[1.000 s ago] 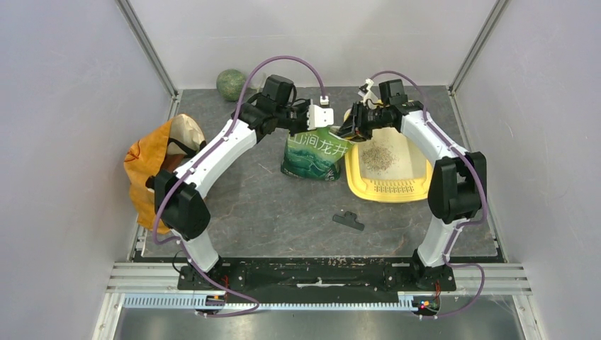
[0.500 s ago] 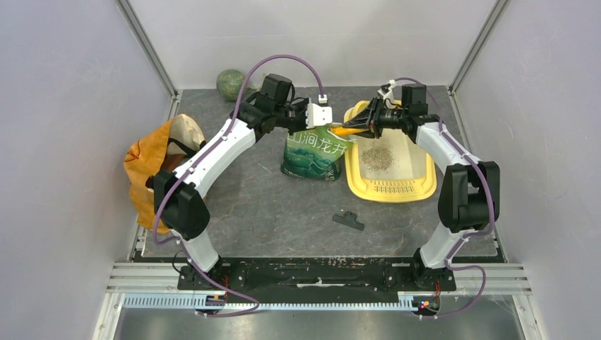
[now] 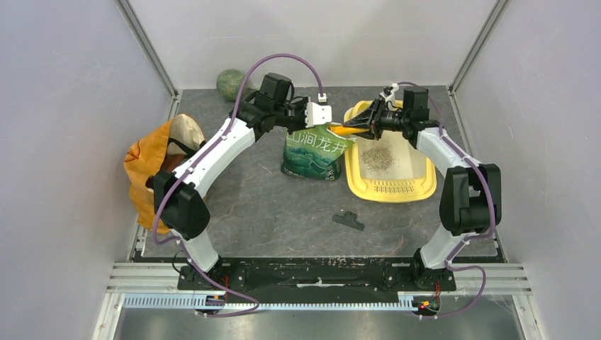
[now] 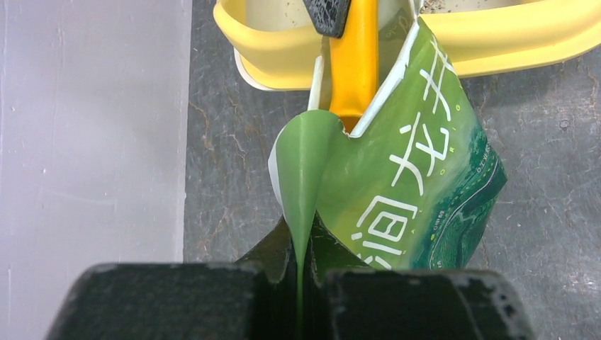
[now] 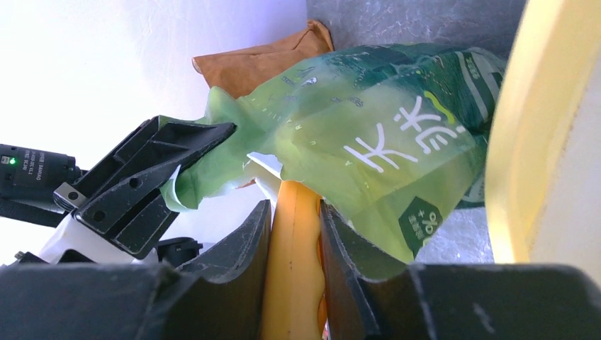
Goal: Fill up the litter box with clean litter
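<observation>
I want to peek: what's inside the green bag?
The orange scoop pokes into the open mouth of the green pouch. Its bowl and anything else inside are hidden by the pouch wall.

dark grey stone-look desk (image 3: 269, 205) sits in a box enclosure. plain pale grey left wall (image 3: 64, 106), back wall (image 3: 312, 35) and right wall (image 3: 546, 106). silver aluminium posts (image 3: 145, 46) at both back corners. ribbed aluminium rail (image 3: 142, 273) along the desk's near edge. light even, diffuse.

The litter box (image 3: 354, 183), a yellow rectangular tray with rounded corners, lies flat at about two o'clock from the centre of the table (image 3: 269, 212), its slotted grille at the six o'clock end. The clean litter (image 3: 379, 157), grey-beige granules, forms a small loose pile mid-basin.
</observation>
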Action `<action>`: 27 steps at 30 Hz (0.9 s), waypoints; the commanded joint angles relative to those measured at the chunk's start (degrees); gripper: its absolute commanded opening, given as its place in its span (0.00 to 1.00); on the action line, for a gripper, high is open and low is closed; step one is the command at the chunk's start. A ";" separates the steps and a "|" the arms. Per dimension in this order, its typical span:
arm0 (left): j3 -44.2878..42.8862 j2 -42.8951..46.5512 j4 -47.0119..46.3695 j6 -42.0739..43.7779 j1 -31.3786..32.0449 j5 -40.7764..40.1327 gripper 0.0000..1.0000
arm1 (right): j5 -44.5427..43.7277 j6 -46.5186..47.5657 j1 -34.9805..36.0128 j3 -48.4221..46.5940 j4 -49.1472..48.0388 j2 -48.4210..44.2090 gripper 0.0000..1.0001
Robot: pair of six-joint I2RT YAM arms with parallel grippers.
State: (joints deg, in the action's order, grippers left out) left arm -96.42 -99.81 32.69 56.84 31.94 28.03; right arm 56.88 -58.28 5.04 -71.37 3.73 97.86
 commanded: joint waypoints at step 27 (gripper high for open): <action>-4.73 0.04 -5.62 0.85 0.49 1.68 0.02 | 8.19 0.40 -12.39 5.67 2.87 -11.78 0.00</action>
State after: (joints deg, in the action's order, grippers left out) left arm -97.41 -100.49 32.91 56.84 32.01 27.24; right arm 62.13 -56.58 -5.93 -66.06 8.67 89.12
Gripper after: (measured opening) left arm 0.033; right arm 0.347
